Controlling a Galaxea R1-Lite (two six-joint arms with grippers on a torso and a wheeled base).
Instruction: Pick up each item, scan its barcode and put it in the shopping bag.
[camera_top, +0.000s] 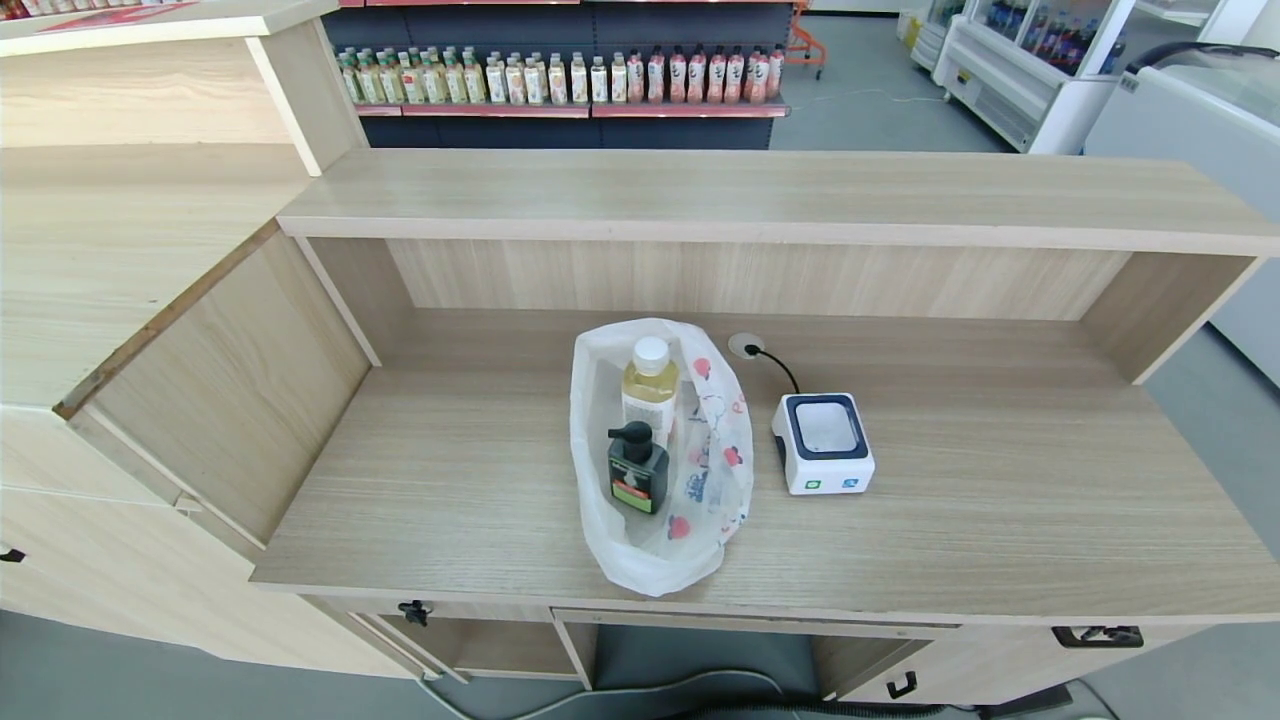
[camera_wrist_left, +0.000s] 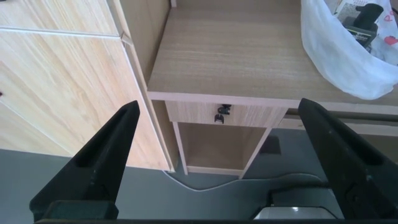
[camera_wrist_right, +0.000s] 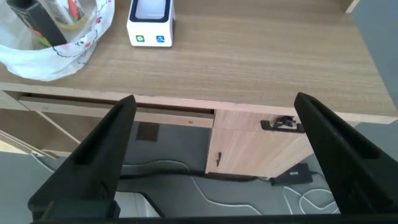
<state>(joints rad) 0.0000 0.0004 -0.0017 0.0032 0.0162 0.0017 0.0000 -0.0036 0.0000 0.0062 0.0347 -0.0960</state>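
Shopping bag at counter's front edge holds drink bottle and pump bottle; scanner just beside. Left gripper, right gripper: spread apart, empty.

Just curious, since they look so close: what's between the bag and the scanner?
Nothing: the head view shows a narrow bare strip of counter between bag and scanner.

I see a pale wooden counter with a raised ledge along its far side. Beyond it, a store shelf carries a row of drink bottles. White freezers stand at far right. A black handle sits under the counter's front edge.
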